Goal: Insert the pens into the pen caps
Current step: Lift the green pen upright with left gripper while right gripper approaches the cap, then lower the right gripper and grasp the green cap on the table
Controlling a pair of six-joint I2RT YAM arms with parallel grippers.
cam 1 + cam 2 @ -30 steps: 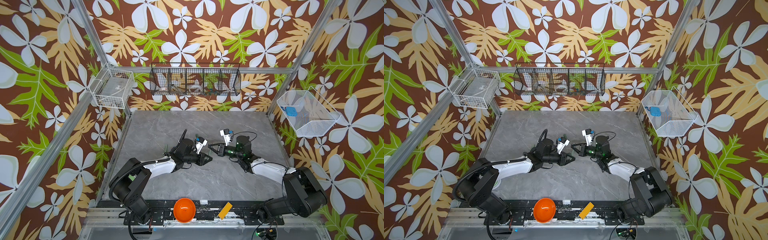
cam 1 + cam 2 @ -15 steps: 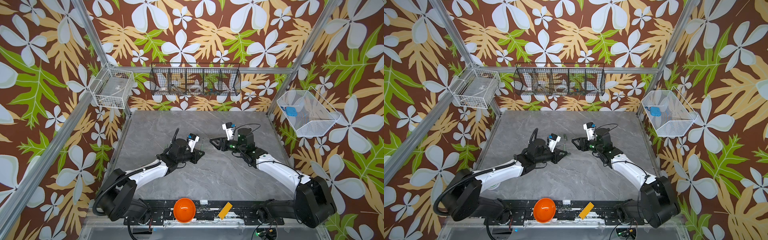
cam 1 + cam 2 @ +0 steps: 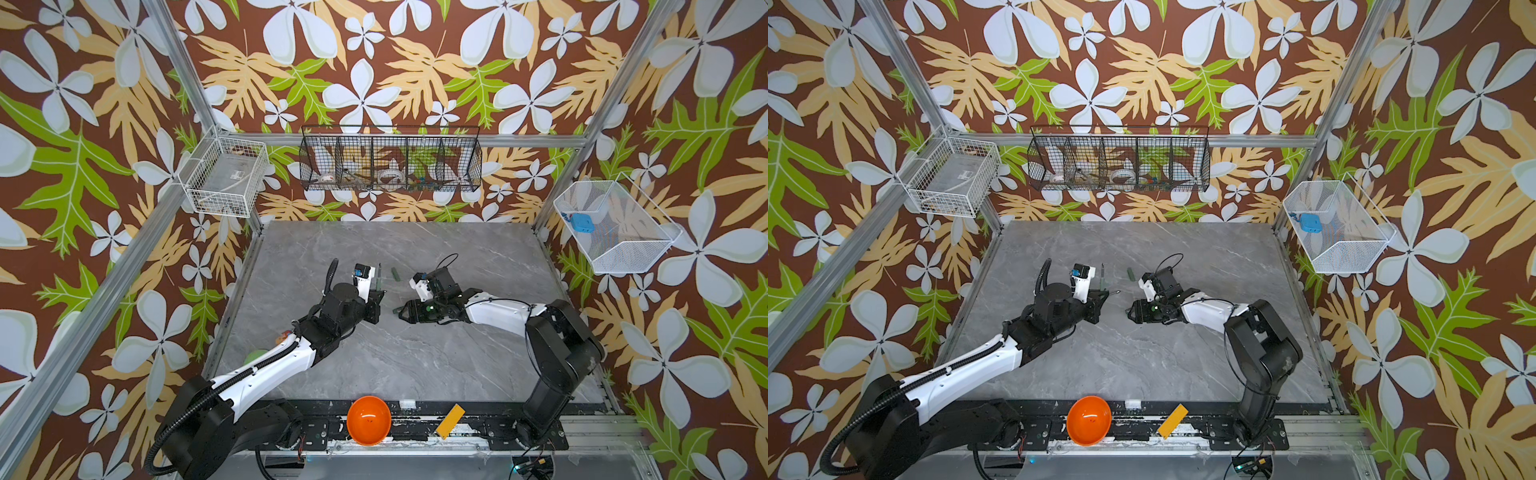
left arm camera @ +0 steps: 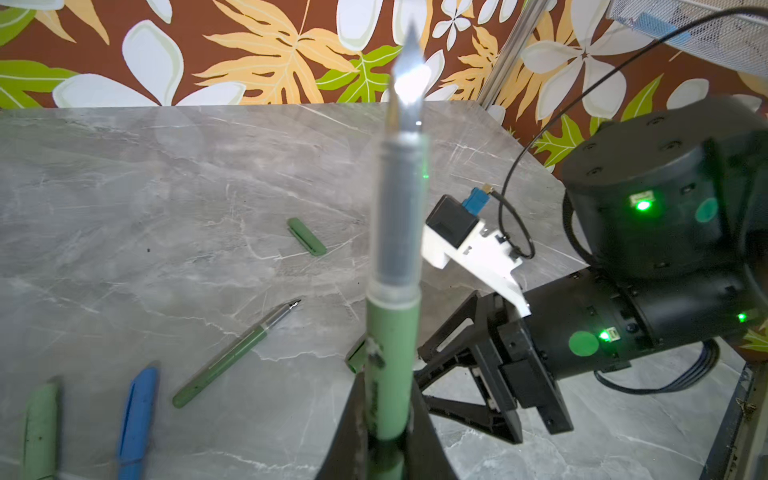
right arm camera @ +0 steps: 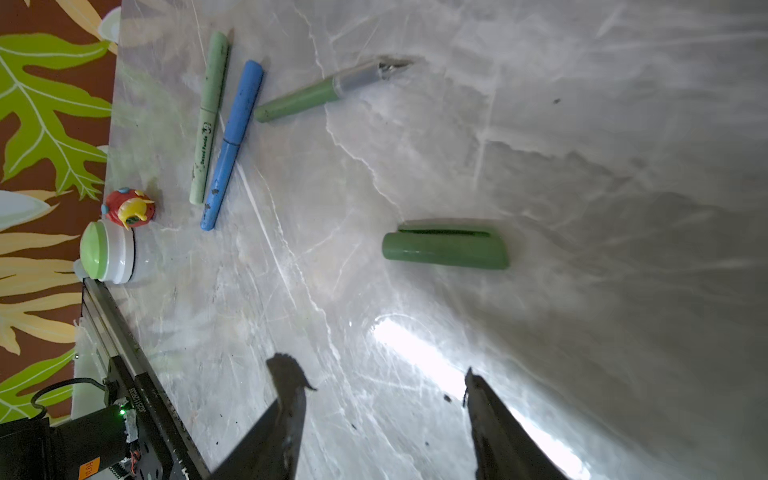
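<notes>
Pinched in left gripper point(image 4: 388, 432): green pen point(image 4: 392, 332), long axis across gripper, nib pointing away from it. The right gripper point(image 5: 378, 368) is spread and empty; green cap point(image 5: 446, 248) lies flat on table point(image 5: 582, 124) just ahead, crosswise.

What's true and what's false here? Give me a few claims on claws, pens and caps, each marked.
1. The left claw is shut on a green pen with its nib bare. True.
2. The right claw grips a green cap. False: it is open and empty; the cap lies on the table ahead of it.
3. A blue pen lies beside a pale green pen. True.
4. No pen on the table shows a nib. False: a second green pen lies there uncapped.
</notes>
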